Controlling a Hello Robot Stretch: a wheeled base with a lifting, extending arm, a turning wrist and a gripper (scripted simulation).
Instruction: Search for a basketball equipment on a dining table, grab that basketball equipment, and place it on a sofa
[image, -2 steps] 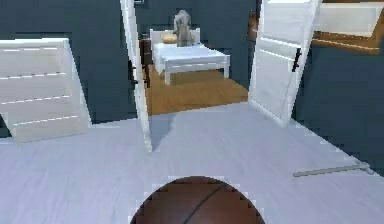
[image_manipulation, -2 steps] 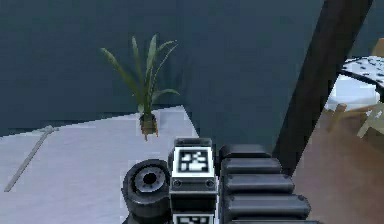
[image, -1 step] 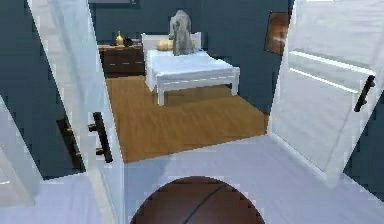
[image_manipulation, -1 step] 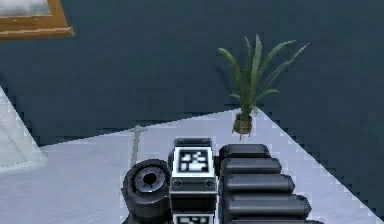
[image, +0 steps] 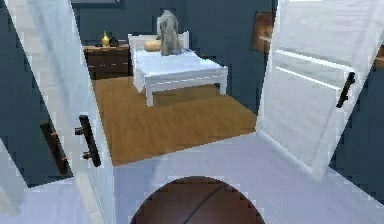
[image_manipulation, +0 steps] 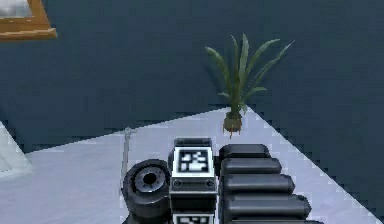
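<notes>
Arm (image_manipulation: 255, 185) sits short, thick ribbed segments showing.

**Surfaces: doorway and side wall**

Doors (image: 310, 80): smooth white paint, with dark matt handles (image: 88, 140). Bedroom floor (image: 170, 120) — warm wood, low sheen. Bed frame (image: 185, 82) painted white; dresser (image: 107, 60) dark wood. Brown ball (image: 195, 205) — matt, dark seams. Arm (image_manipulation: 255, 185): matt black, ribbed. Wall (image_manipulation: 120, 70): flat dark blue.

At 12 o'clock in the forward view, white bed (image: 185, 72) on brown wood floor (image: 170, 125), bearing grey statue (image: 170, 33) and something orange (image: 152, 45). At 10 o'clock, dark dresser (image: 107, 62) with small yellow thing (image: 106, 40) on top. Arm side view, 1 o'clock: potted plant (image_manipulation: 238, 80) on pale floor (image_manipulation: 90, 160).
</notes>
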